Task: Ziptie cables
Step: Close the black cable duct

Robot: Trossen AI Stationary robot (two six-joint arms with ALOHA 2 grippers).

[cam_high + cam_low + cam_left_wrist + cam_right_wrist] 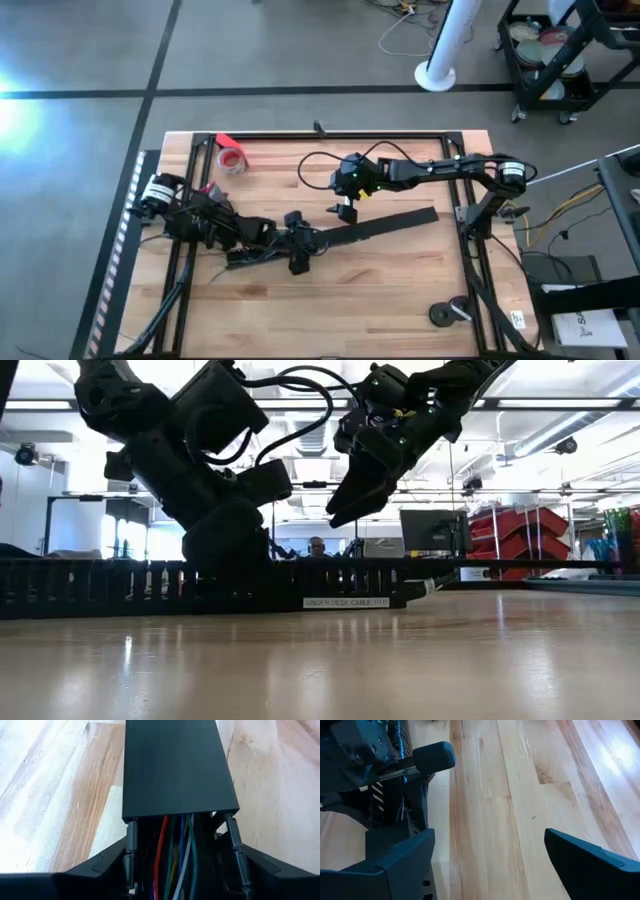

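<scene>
A long flat black cable channel (380,226) lies slantwise on the wooden table. Several coloured cables (172,855), red, green, blue and grey, run inside it under its cover (175,770). My left gripper (298,250) is low over the channel's left part, open, with a finger on either side of it. My right gripper (345,210) hangs open above the table just beyond the channel's middle, with nothing between its fingers (490,865). In the low view it is clear of the channel (340,520). The ziptie is out of view. My left gripper straddles the channel from above, its fingers (100,870) along the two slotted side walls (131,845), where the cover ends. I cannot tell whether the fingers touch the walls. The channel lies flat on the table.
A red tape roll (232,158) lies at the far left of the table. A black round object (450,312) sits near the front right corner. A dark metal frame (330,135) runs round the table's edges. Bare wood (380,290) shows in front of the channel.
</scene>
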